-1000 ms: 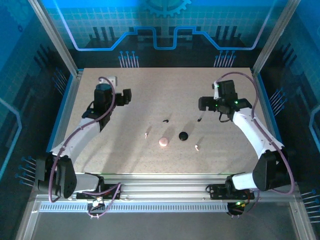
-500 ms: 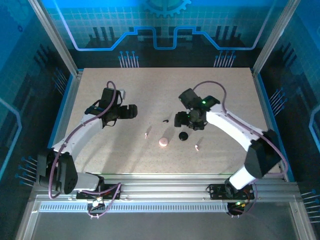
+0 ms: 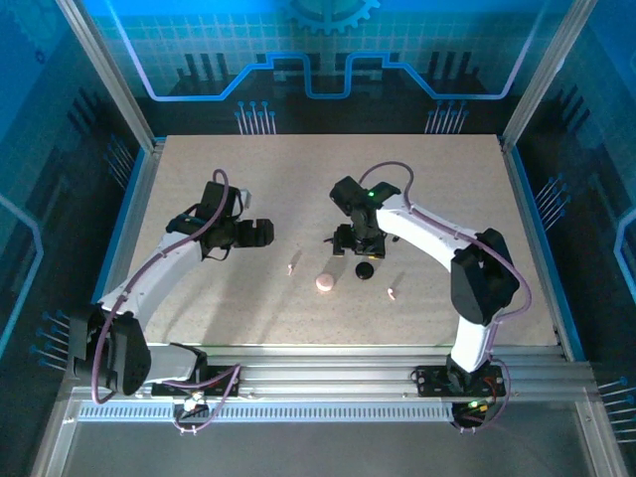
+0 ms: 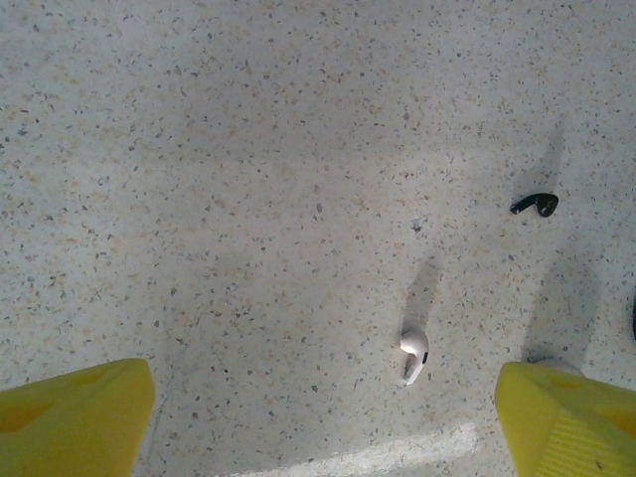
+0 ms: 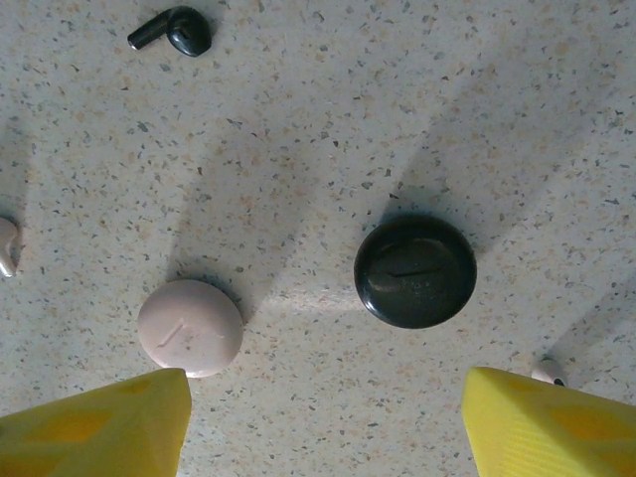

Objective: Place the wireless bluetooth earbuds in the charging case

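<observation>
Both arms have swung inward. Your left gripper (image 4: pixel 323 397), spread and empty, has one earbud (image 4: pixel 414 355) ahead, right of centre, stem pointing back toward it; the charging case (image 5: pixel 190 328) lies before the right gripper (image 5: pixel 328 397), likewise spread.

We see a pale-pink charging case (image 5: pixel 190 327), a glossy black disc (image 5: pixel 415 271), two black earbuds (image 5: pixel 171 30) and two white earbuds (image 4: pixel 414 352) — and the table (image 5: pixel 397 119) is beige, speckled with dark and tan flecks.
</observation>
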